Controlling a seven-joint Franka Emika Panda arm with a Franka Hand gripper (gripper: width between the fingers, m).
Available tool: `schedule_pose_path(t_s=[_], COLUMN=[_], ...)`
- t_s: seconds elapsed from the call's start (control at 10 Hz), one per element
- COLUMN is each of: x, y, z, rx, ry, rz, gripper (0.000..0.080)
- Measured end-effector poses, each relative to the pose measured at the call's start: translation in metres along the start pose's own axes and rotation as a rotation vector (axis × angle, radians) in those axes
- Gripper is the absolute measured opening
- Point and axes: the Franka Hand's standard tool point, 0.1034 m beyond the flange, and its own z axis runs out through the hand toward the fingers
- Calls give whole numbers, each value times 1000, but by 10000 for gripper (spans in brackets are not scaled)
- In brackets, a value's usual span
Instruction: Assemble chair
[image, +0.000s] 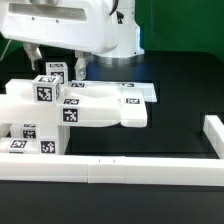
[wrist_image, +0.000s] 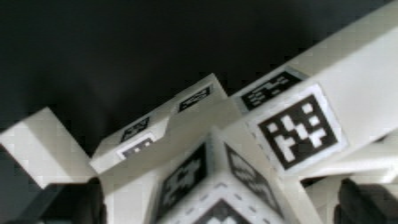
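The chair parts are white blocks with black-and-white tags, clustered at the exterior view's left. A flat panel (image: 105, 112) lies in the middle, with tagged square pieces (image: 45, 91) standing on its left end. More tagged pieces (image: 25, 138) sit lower left. My gripper (image: 56, 64) hangs under the white housing, open, one finger on each side of an upright tagged piece (image: 53, 73). In the wrist view, tagged white parts (wrist_image: 294, 120) fill the lower and right part of the picture. The gripper (wrist_image: 214, 206) straddles a tagged corner (wrist_image: 222, 190), and its dark fingers (wrist_image: 43, 206) stand apart from that corner.
A long white border rail (image: 130, 170) runs along the front and another rail (image: 212, 135) stands at the exterior view's right. The marker board (image: 145, 91) lies flat behind the panel. The table surface is black (image: 170, 135).
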Motion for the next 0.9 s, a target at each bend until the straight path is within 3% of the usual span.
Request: schedule_pose_path(t_s=[0.9], x=[5], y=[4], z=[-1], rx=[-33], ry=[13], rz=[-630], gripper=[649])
